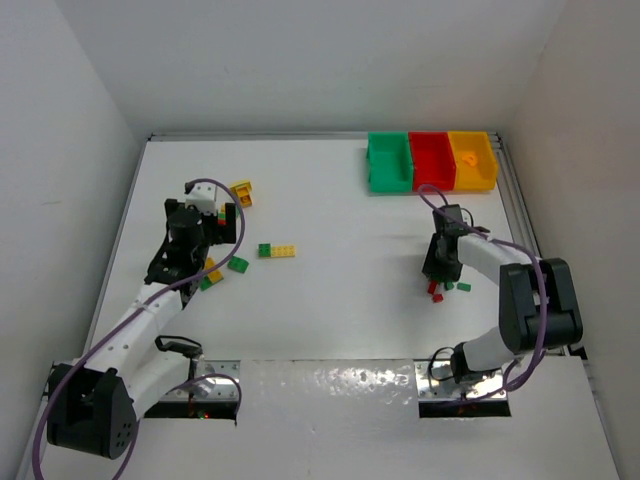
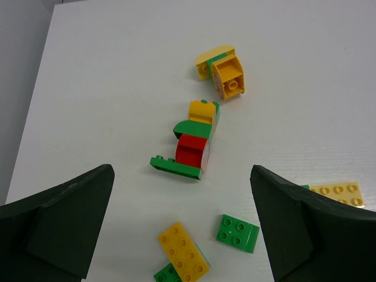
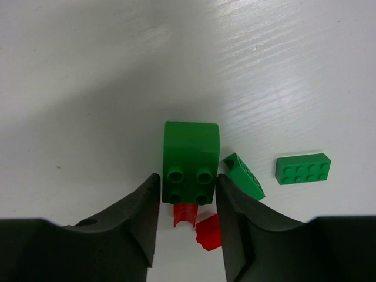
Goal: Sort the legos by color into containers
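From above: barely begun. Shows one small orange piece point(image 1: 467, 158) in the yellow-orange plastic bin point(image 1: 476, 182); nothing made out in the green plastic bin point(image 1: 390, 183) or red plastic bin point(image 1: 432, 183) alongside, far right on the white bench point(image 1: 330, 200). Leaves about a dozen bricks loose: one scatter under the left arm point(image 1: 130, 322), a smaller huddle under the right arm point(image 1: 485, 255).

From the left wrist: left fingers point(image 2: 59, 217) spread fully wide, holding nothing. Ahead, a joined stack of yellow, green and red pieces point(image 2: 194, 141), likely needing separation; beyond, a hollow yellow block point(image 2: 226, 73) on its side. Nearer, a yellow eight-stud brick point(image 2: 183, 251) over a green one cut off below, and a green four-stud brick point(image 2: 238, 232). Half hides a yellow plate point(image 2: 338, 192) behind one finger.

From the right wrist: right fingers point(image 3: 135, 229) drawn narrow either side of a green round-backed brick point(image 3: 190, 155) resting on the bench; cannot tell whether gripping. Partly hides red bits point(image 3: 208, 232) between them.
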